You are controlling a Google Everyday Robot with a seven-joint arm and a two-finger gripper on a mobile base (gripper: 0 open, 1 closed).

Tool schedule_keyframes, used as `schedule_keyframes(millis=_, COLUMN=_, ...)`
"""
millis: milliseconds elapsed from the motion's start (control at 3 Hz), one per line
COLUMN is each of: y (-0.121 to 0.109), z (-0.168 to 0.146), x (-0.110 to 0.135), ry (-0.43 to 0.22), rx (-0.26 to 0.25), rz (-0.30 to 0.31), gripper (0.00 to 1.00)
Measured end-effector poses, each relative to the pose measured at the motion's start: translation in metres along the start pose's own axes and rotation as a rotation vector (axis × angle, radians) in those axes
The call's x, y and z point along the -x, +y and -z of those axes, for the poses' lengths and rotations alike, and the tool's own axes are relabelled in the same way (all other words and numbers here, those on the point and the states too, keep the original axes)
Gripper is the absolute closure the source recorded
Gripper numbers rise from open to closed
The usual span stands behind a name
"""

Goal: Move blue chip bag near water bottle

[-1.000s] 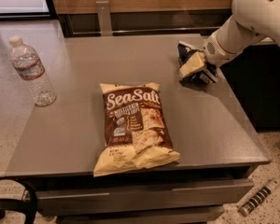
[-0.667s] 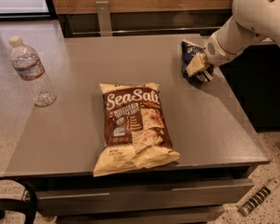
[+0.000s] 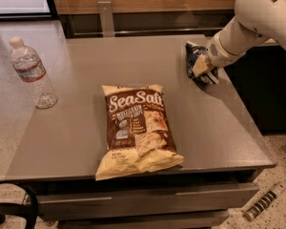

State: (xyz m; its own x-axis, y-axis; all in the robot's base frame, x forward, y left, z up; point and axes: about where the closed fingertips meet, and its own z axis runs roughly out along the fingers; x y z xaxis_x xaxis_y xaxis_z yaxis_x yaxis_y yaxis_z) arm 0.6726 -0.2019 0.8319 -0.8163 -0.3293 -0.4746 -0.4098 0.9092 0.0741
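The blue chip bag (image 3: 194,55) is small, dark navy with white patches, and stands on edge at the far right of the grey table (image 3: 81,128). My gripper (image 3: 202,67) comes in from the right on a white arm and is shut on the bag, with a cream finger (image 3: 200,66) across its front. The bag's lower part rests at or just above the table top. The water bottle (image 3: 31,74), clear with a white cap and a red and blue label band, stands upright on the far left, a long way from the bag.
A large brown and cream "Sea Salt" chip bag (image 3: 136,128) lies flat in the middle front of the table, between bottle and gripper. A wooden wall and metal rail (image 3: 133,30) run behind. The table's right edge (image 3: 250,128) drops to speckled floor.
The gripper has closed in on the blue chip bag. The bag has tipped from lying low to standing more upright and its left edge has shifted slightly right. The bottle and brown bag have not moved.
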Motion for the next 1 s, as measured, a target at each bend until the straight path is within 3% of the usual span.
schedule_keyframes(millis=1000, y=0.0000, z=0.0034, x=0.0008, ry=-0.004, rx=-0.001, rz=0.003, gripper=1.00)
